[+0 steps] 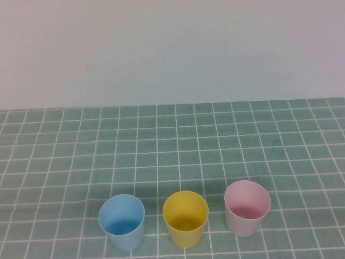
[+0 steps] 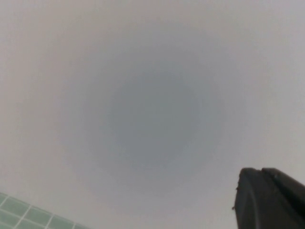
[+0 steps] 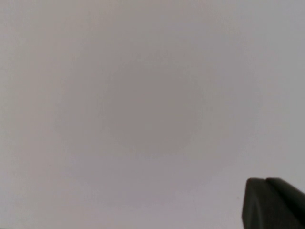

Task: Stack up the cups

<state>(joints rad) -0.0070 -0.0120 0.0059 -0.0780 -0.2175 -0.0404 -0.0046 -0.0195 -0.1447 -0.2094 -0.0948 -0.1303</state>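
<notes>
Three tapered plastic cups stand upright and apart in a row near the front edge of the table in the high view: a light blue cup on the left, a yellow cup in the middle, a pale pink cup on the right. All are empty. Neither arm shows in the high view. My left gripper shows only as dark fingertips pressed together, facing the blank wall. My right gripper looks the same, shut and empty, facing the wall. No cup shows in either wrist view.
The table carries a green cloth with a white grid, and a plain pale wall rises behind it. A corner of the cloth shows in the left wrist view.
</notes>
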